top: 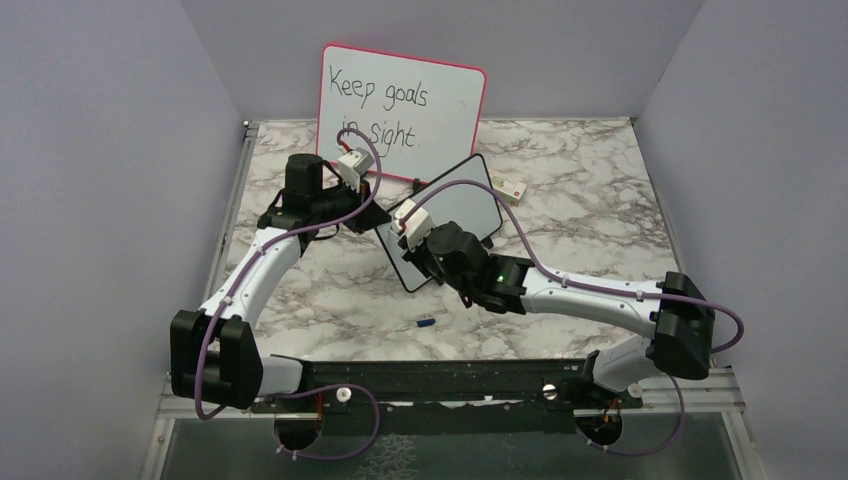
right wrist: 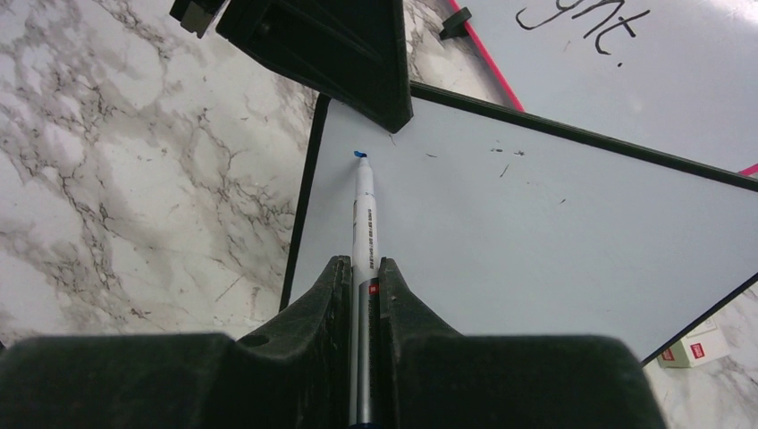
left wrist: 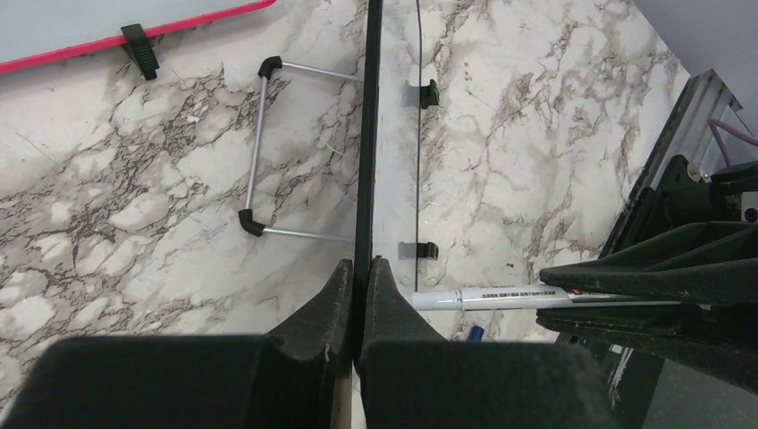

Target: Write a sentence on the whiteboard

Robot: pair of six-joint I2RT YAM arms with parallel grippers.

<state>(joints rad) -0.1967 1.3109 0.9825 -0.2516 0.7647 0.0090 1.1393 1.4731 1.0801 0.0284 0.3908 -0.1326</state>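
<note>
The black-framed whiteboard (top: 465, 195) stands tilted at mid-table, and its white face (right wrist: 536, 241) shows no sentence, only a few faint specks. My left gripper (left wrist: 360, 268) is shut on the board's left edge (left wrist: 366, 134), seen edge-on. It appears in the top view as the left gripper (top: 378, 215). My right gripper (right wrist: 364, 266) is shut on a white marker (right wrist: 364, 214). The marker's blue tip (right wrist: 359, 155) sits at the board's upper left corner, just below a left finger (right wrist: 357, 54). The marker (left wrist: 501, 297) also shows in the left wrist view.
The pink-framed whiteboard (top: 400, 100) with black writing leans at the back. A small white box (top: 507, 187) lies right of the black-framed board. A blue cap (top: 424, 322) lies on the marble near the front. A wire stand (left wrist: 259, 147) props the black-framed board from behind.
</note>
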